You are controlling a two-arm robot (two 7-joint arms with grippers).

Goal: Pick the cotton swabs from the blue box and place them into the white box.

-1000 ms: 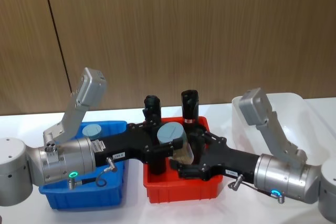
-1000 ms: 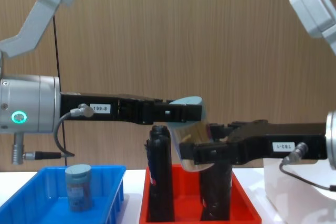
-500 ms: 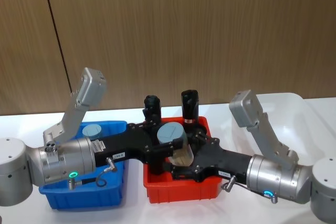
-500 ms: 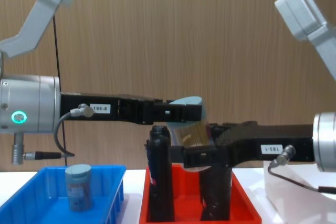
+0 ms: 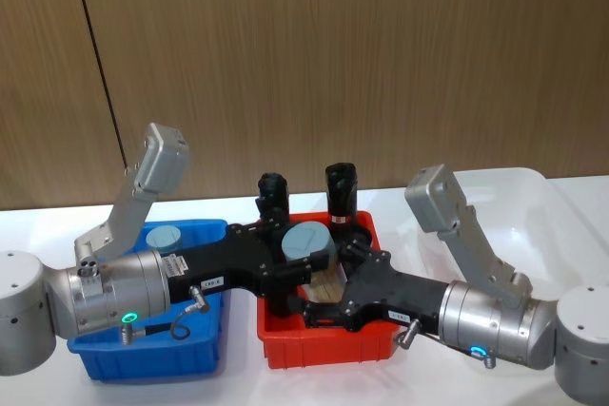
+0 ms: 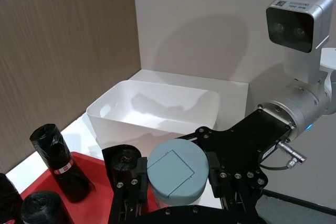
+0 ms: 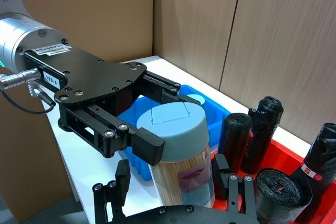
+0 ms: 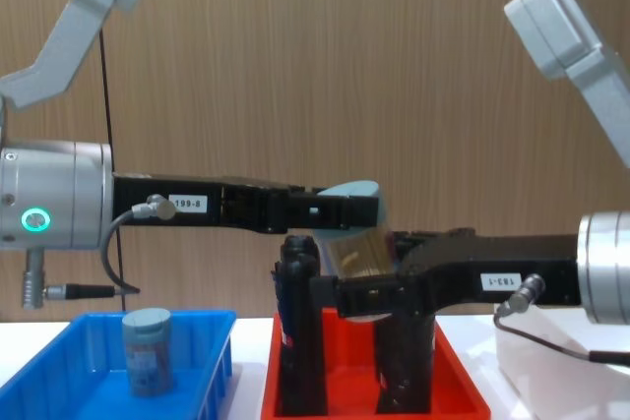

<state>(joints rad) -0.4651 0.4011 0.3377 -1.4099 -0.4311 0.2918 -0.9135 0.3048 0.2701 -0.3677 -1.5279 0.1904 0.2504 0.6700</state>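
Note:
One jar of cotton swabs (image 5: 309,241) hangs tilted above the red tray, my left gripper (image 5: 303,261) shut on its grey-blue lid (image 6: 173,174). My right gripper (image 7: 173,182) is open, with one finger (image 7: 122,178) on each side of the jar's lower body (image 8: 356,253); a small gap shows on one side. A second jar (image 8: 148,349) stands upright in the blue box (image 5: 143,354) at the left. The white box (image 5: 533,199) sits at the right, behind the right arm.
A red tray (image 5: 324,349) lies between the two boxes, directly under the held jar. It holds tall black wrapped rolls (image 8: 300,341) that reach almost to the grippers. A wooden wall closes off the back of the white table.
My right gripper has slid left toward the held jar, and its fingers now flank the jar's body. The left arm and the jar have stayed put.

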